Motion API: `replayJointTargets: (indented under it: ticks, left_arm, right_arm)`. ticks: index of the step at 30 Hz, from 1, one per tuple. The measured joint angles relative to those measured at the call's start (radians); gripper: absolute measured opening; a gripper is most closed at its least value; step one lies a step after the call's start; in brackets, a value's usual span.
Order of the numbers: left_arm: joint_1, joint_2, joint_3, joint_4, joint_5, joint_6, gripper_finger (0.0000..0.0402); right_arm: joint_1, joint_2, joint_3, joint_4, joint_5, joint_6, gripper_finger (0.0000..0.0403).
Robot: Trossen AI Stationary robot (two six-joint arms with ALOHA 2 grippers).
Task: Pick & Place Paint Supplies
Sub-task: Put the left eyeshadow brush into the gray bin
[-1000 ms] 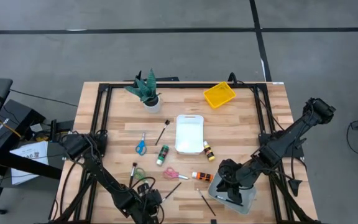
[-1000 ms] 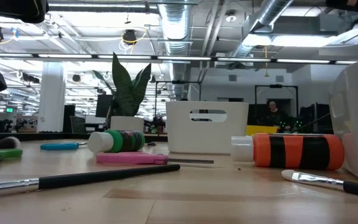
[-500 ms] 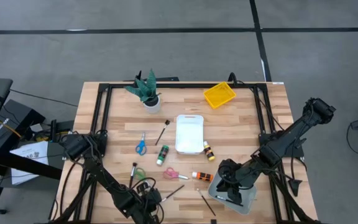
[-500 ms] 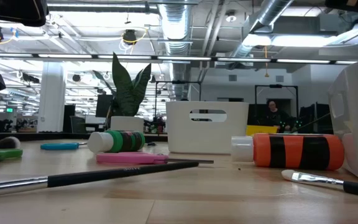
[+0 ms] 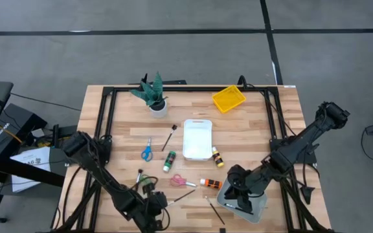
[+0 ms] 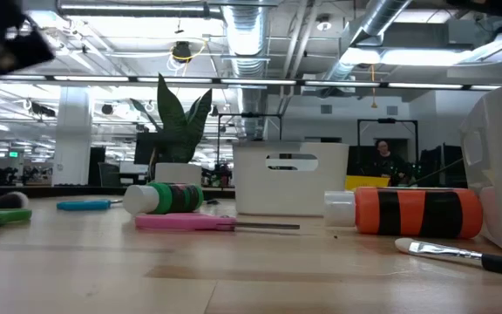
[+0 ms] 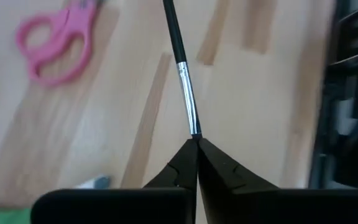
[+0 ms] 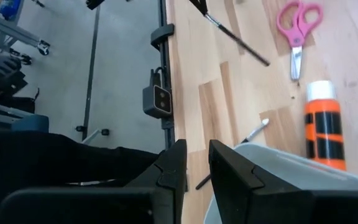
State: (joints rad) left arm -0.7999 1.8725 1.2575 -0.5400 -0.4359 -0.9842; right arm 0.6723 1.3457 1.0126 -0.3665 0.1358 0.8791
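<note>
Left gripper (image 7: 197, 140) at the desk's (image 5: 251, 129) near edge, jaws clamped on a dark-handled paintbrush (image 7: 180, 62) by its tip — beside pink scissors (image 7: 55, 43). Right gripper (image 8: 194, 165) over the grey tray (image 5: 254, 206), jaws narrowly parted, empty.

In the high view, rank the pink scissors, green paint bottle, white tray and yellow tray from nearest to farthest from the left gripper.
From the left gripper, shut on a brush at the table's near edge:
1. Pink scissors, just beyond it.
2. Green paint bottle, mid-table.
3. White tray, centre, farther back.
4. Yellow tray, far right corner area.
</note>
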Motion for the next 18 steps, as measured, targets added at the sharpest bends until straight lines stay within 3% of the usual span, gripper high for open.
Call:
replayJointTargets:
  ticks: [12,18]
  left_arm:
    - [0.144,-0.119,0.010,-0.011,0.065,0.346,0.0000]
    - [0.209,-0.115,0.077,-0.018,0.060,0.454,0.0000]
  right_arm:
    - [-0.111,0.000,0.086,0.085,-0.083,-0.276,0.0066]
    - [-0.178,0.000,0.173,-0.043,-0.129,-0.348,0.0080]
